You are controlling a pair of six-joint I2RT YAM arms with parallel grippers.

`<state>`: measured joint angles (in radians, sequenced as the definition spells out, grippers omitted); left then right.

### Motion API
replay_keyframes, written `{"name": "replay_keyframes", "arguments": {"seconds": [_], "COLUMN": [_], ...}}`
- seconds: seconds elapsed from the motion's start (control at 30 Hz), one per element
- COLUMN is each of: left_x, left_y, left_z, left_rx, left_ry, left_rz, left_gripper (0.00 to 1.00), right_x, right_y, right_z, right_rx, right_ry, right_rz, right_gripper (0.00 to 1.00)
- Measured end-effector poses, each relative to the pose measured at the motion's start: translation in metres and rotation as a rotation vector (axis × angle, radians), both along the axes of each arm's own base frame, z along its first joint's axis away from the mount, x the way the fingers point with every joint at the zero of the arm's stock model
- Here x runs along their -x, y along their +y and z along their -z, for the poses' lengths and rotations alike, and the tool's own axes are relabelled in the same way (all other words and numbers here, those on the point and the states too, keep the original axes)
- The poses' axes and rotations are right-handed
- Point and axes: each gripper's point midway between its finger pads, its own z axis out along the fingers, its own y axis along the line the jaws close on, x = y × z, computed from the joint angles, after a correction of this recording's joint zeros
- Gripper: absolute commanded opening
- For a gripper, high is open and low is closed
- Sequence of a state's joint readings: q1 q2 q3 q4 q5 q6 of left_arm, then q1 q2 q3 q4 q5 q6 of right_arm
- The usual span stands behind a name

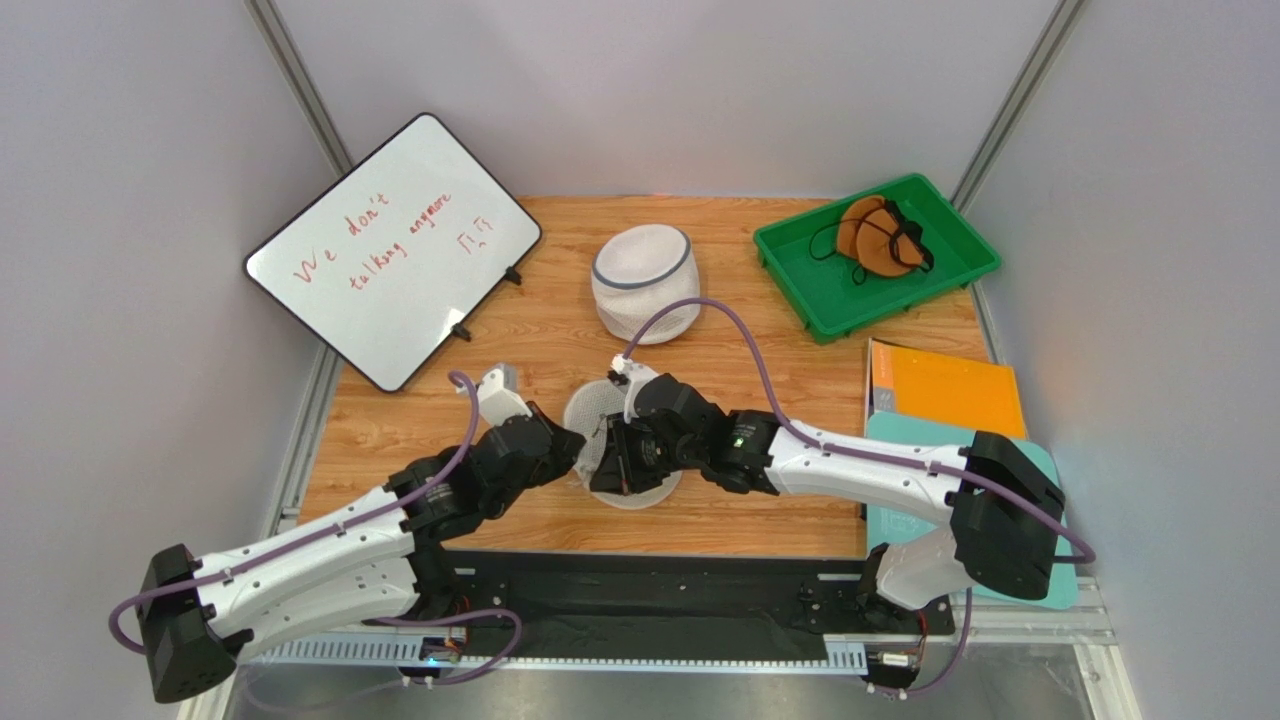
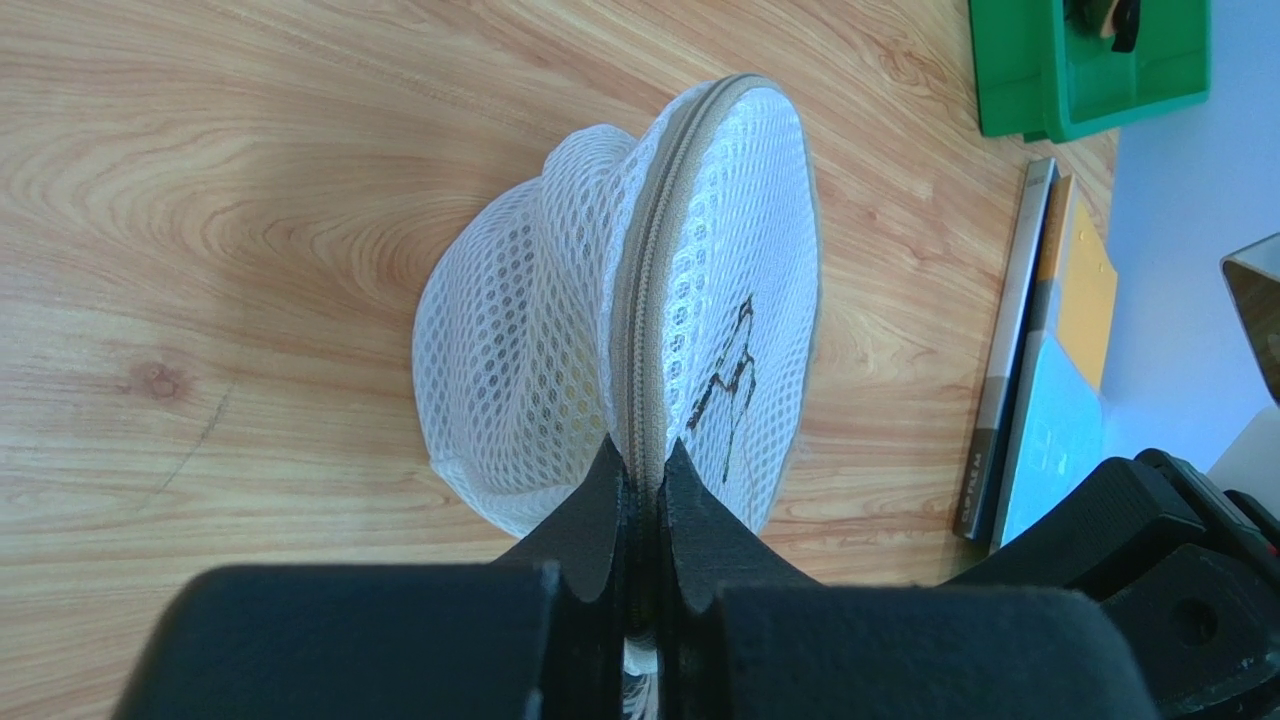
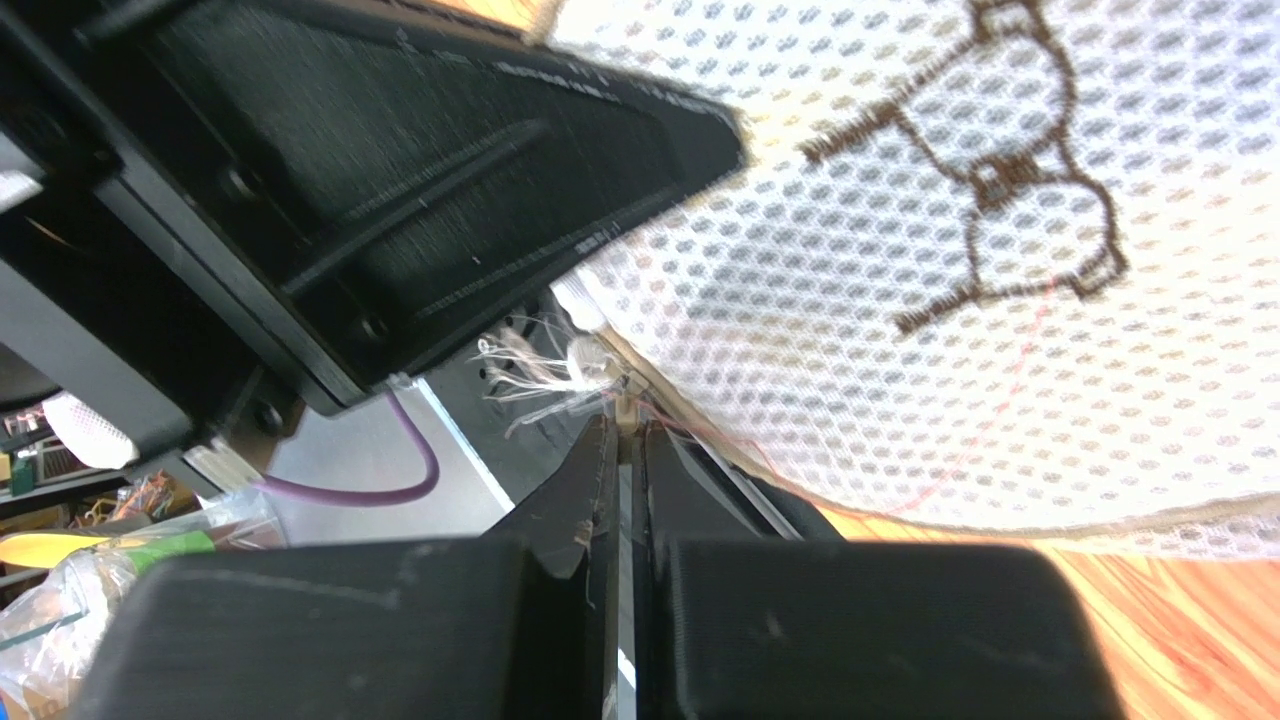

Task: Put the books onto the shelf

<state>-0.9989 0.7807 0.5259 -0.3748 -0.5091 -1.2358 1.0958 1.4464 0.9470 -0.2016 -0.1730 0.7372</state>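
two books lie at the right edge of the wooden surface (image 1: 421,435), well apart from the left arm: an orange book (image 1: 944,387) on the far side and a light blue book (image 1: 908,525) on the near side, partly covered by the right arm. the orange one overlaps the far end of the blue one. in the left wrist view they show at the right, with a grey spine facing the middle of the surface.

both arms reach to the centre of the surface, where a white mesh bag (image 1: 595,402) sits. the left fingers (image 2: 643,462) are closed tight on the bag's beige zipper rim and hold it up on edge, so the round mesh face with its dark embroidered figure stands upright. the right fingers (image 3: 616,435) are also closed, tips together right at the bag's frayed seam beside the left arm's black fingers; whether any fabric is caught between them cannot be told.

farther back, a white round mesh basket (image 1: 646,281) stands just beyond the bag. a whiteboard (image 1: 394,248) with red handwriting leans at the far left. a green tray (image 1: 932,293) at the far right holds a brown item (image 1: 875,236) with black straps.
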Motion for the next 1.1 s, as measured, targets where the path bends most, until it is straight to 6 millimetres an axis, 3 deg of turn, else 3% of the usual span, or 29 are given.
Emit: {"name": "replay_keyframes", "arguments": {"seconds": [0.73, 0.77, 0.87, 0.9, 1.0, 1.1], "left_x": [-0.007, -0.008, -0.009, -0.009, -0.009, -0.006], "left_y": [0.006, 0.006, 0.004, 0.004, 0.004, -0.001], "left_z": [0.004, 0.005, 0.006, 0.007, 0.011, 0.014], "left_rx": [0.017, 0.018, 0.009, -0.006, -0.046, -0.057], "left_ry": [0.043, 0.048, 0.054, 0.053, 0.061, 0.077], "left_rz": [-0.005, -0.003, 0.024, 0.041, 0.069, 0.108], "left_gripper": [0.02, 0.07, 0.52, 0.73, 0.86, 0.88], "right_x": [-0.001, -0.001, -0.002, -0.001, 0.002, 0.003], "right_y": [-0.008, -0.009, -0.011, -0.013, -0.019, -0.022], "right_z": [0.002, 0.001, 0.000, 0.001, 0.008, 0.012], "right_rx": [-0.011, -0.012, -0.014, -0.008, 0.019, 0.033], "right_ry": [-0.013, -0.016, -0.020, -0.018, -0.005, 0.002], "right_rz": [0.024, 0.027, 0.033, 0.034, 0.034, 0.033], "right_gripper": [0.00, 0.00, 0.00, 0.00, 0.00, 0.00]}}
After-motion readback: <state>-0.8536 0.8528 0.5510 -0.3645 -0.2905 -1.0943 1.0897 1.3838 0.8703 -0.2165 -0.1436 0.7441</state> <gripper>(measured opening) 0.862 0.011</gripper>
